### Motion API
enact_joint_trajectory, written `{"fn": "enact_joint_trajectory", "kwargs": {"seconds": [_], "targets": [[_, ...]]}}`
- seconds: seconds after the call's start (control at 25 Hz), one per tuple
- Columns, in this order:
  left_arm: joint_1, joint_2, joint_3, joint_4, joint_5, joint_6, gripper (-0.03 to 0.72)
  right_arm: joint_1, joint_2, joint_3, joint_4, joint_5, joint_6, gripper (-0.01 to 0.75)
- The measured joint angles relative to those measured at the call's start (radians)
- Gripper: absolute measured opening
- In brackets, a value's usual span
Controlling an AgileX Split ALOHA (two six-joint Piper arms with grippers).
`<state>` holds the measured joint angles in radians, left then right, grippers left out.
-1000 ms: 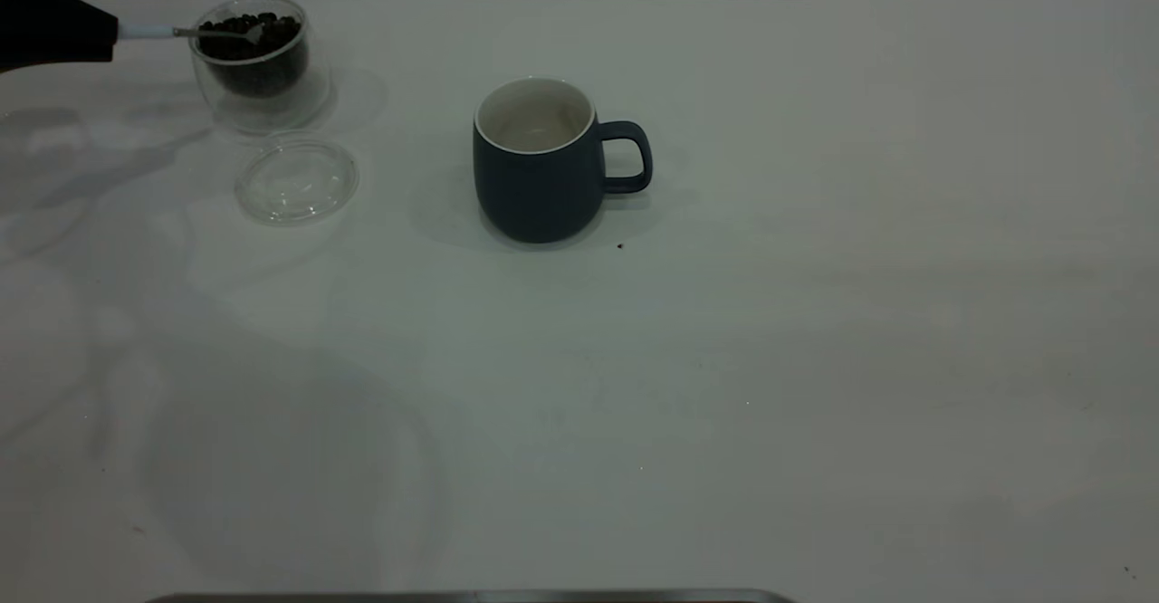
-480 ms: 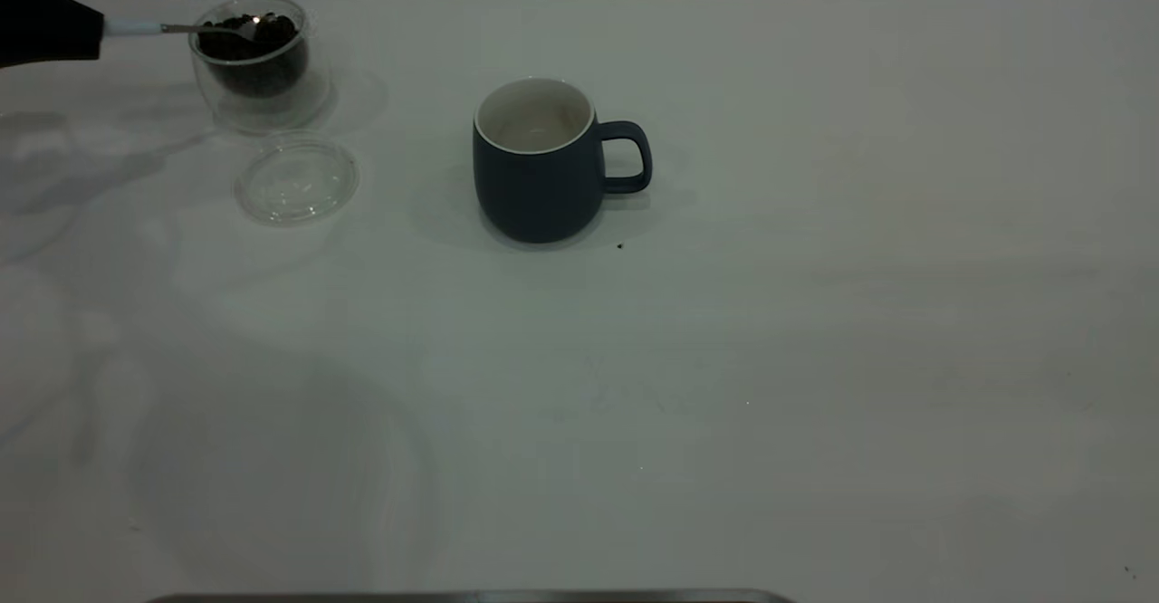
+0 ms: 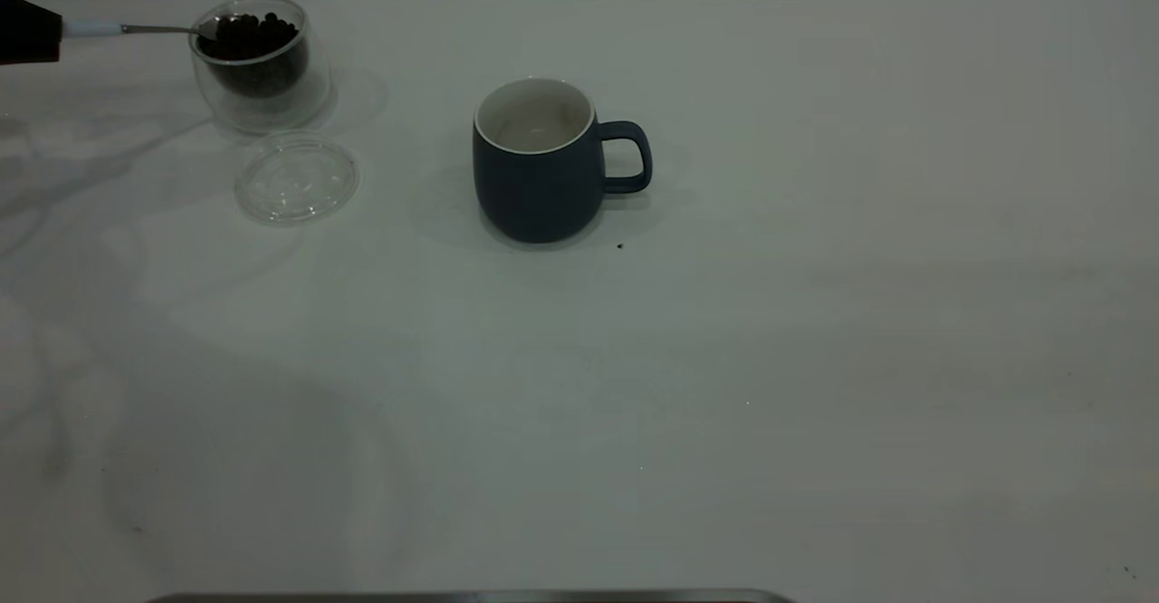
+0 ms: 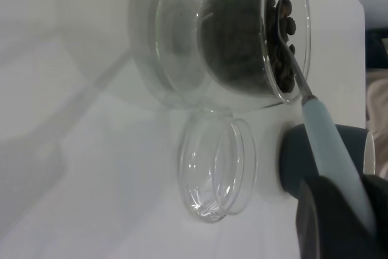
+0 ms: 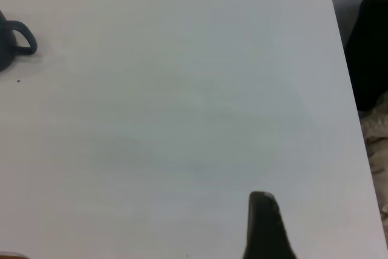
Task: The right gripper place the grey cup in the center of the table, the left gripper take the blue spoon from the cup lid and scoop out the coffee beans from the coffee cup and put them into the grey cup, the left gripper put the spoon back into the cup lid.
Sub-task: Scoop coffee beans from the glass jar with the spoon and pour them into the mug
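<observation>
Jaws: left gripper [image 3: 27, 31] clamped on blue spoon [image 3: 136, 29], right unclear | spoon bowl at coffee cup [image 3: 260, 62] rim, on coffee beans [image 3: 253, 37] | cup lid [image 3: 297, 178] just beside | grey cup [image 3: 543, 161] mid-table [image 3: 815, 313]

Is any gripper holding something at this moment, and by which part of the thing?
The left gripper holds the blue spoon by the end of its pale-blue handle. The right gripper holds nothing that shows.

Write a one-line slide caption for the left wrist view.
Left tool holding the blue spoon, its bowl among coffee beans in the coffee cup, cup lid alongside.
</observation>
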<state>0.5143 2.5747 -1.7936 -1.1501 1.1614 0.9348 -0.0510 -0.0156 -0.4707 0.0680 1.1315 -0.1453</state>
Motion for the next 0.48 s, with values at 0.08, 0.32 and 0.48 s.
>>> {"fn": "enact_joint_trajectory", "kwargs": {"seconds": [0.08,0.32,0.48], "targets": [[0.0,0.0,0.0,-0.001,0.0,0.0,0.134,0.0,0.0,0.0,0.0,0.0,0.0,0.453],[0.0,0.0,0.0,-0.004,0.0,-0.042,0.134,0.0,0.0,0.0,0.0,0.0,0.0,0.453],[0.0,0.0,0.0,-0.005,0.0,-0.06,0.134,0.0,0.0,0.0,0.0,0.0,0.0,0.453]]}}
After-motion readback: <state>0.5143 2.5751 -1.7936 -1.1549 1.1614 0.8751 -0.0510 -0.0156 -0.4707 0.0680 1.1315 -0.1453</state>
